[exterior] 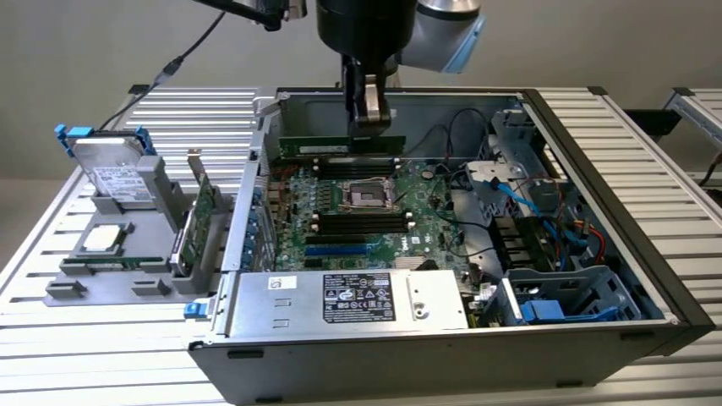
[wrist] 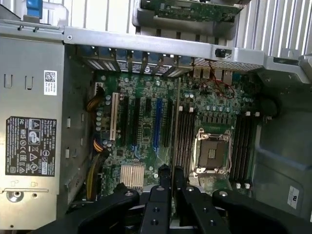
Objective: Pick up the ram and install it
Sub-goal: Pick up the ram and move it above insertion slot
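At the exterior view's left, we see a grey moulded fixture tray on the ribbed aluminium table. It carries a silvery hard drive stood between blue clips, a square processor lying flat, and a green expansion card on edge with its metal bracket. Next comes the open computer case of dark sheet steel. The bright, boxy power supply sits along its near wall, and the green motherboard lies flat on its floor.

Over the far part of that board hangs the gripper. Its two slim black fingers look nearly closed to us, pinching the ram by its upper edge, a little right of the stick's middle. The ram sits directly below the hand, on edge: a thin, rigid green strip with dark chips. Its long axis runs across the exterior view from left to right. That matches the long black memory slots, which lie in banks on either side of the square, metal-framed CPU socket. The ram appears to hang clear of the board, above the bank on the socket's far side. Whether it is exactly over one slot we cannot tell.

Further right, glossy blue cables loop past a drive cage of grey and blue plastic.
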